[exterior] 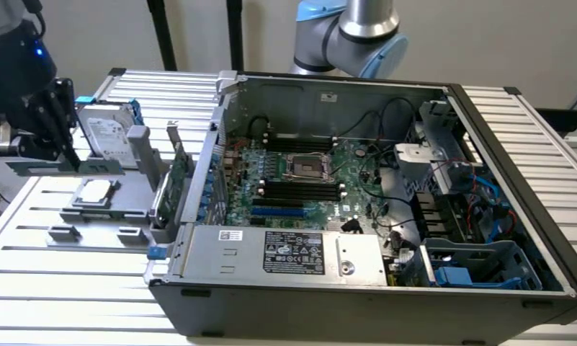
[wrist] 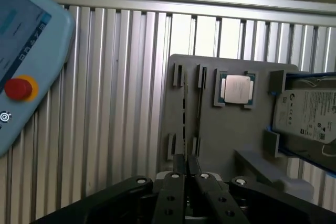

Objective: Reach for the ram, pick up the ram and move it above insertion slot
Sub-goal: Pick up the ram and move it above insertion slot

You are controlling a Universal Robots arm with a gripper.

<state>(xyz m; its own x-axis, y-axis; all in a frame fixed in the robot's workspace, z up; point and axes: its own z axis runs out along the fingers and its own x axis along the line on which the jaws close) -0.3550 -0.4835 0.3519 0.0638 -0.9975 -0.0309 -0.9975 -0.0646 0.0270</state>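
The ram [wrist: 185,109] is held on edge above the brackets of a grey holder plate [wrist: 231,135]; I see it as a thin dark line. My gripper [wrist: 186,161] hangs above the plate, its two black fingers [wrist: 178,174] in line with the ram and only a narrow gap between them, the ram held in it. In the exterior view the gripper [exterior: 67,155] is high over the far left of the plate [exterior: 96,216]. The insertion slots [exterior: 298,189], several parallel black sockets, lie on the motherboard inside the open computer case [exterior: 365,288], far to the exterior view's right of the gripper.
On the plate sit a processor chip [wrist: 237,87], a hard drive [wrist: 310,114] and an upright green expansion card [exterior: 179,180]. A short blue slot [exterior: 279,213] lies beside the black sockets. A teach pendant [wrist: 26,51] with a red button rests on the ribbed table. Cables cross the case.
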